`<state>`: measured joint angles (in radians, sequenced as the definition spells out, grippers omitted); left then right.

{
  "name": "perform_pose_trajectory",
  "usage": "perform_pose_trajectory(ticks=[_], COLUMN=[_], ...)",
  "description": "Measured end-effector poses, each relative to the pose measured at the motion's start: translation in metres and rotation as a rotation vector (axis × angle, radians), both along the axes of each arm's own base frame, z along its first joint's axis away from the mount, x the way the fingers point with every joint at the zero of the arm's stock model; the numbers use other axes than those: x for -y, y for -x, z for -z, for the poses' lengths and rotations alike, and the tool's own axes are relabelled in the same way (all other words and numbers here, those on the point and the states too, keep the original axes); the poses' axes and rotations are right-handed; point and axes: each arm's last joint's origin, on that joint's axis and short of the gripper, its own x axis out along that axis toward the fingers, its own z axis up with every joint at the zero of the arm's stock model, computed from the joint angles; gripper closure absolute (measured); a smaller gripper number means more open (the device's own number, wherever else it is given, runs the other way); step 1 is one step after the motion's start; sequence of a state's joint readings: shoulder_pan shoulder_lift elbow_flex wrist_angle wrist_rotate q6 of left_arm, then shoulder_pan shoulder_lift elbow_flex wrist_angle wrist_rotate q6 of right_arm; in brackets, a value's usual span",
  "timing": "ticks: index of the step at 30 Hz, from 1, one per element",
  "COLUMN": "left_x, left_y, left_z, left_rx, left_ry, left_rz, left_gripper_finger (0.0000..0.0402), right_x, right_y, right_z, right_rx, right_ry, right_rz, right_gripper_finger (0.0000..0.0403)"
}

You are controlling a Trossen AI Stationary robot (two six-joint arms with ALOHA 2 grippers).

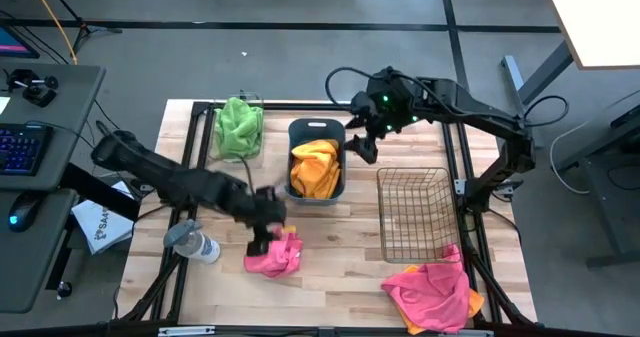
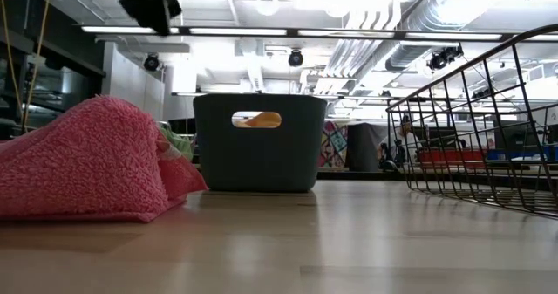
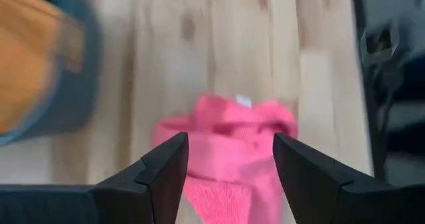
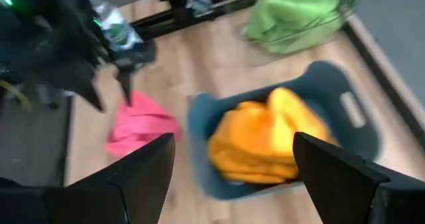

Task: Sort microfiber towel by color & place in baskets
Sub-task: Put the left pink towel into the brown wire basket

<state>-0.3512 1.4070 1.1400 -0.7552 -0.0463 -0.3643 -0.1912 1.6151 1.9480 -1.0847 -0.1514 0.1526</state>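
Observation:
A crumpled pink towel (image 1: pixel 275 257) lies on the wooden table near its front edge. My left gripper (image 1: pixel 265 235) hovers part open well above it, and the left wrist view shows its fingers (image 3: pixel 166 164) on either side of the towel (image 3: pixel 222 167) without touching. In the low view the towel (image 2: pixel 83 159) rests on the table with the gripper (image 2: pixel 148 2) well above. My right gripper (image 1: pixel 362 145) is open above the right side of the teal tub (image 1: pixel 316 199), which holds orange towels (image 4: pixel 265 137). The clear bin (image 1: pixel 258 155) holds green towels (image 1: pixel 238 125).
The dark wire basket (image 1: pixel 380 207) stands right of the tub. A heap of pink and orange towels (image 1: pixel 432 292) lies at the table's near right corner. A water bottle (image 1: pixel 192 242) lies near the left edge, beside my left arm. Bare wood lies between the pink towel and the wire basket.

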Motion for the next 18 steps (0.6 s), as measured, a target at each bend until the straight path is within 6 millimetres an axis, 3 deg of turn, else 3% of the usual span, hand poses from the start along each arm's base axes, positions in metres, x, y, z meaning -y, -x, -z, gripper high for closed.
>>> perform_pose_trajectory(ticks=[10,18], left_x=[0.038,0.053], left_y=[-0.032,-0.05], left_z=[0.074,0.13], left_rx=[-0.183,-0.266], left_ry=[-0.064,-0.078], left_rz=[0.193,0.181], left_gripper_finger=[0.0192,0.0192], right_x=[-0.07,-0.115], right_y=[0.006,0.012], right_z=[-0.001,-0.001], right_rx=[-0.058,-0.034], right_ry=[-0.089,-0.109], right_rz=[0.056,0.184], right_gripper_finger=[0.01,0.01])
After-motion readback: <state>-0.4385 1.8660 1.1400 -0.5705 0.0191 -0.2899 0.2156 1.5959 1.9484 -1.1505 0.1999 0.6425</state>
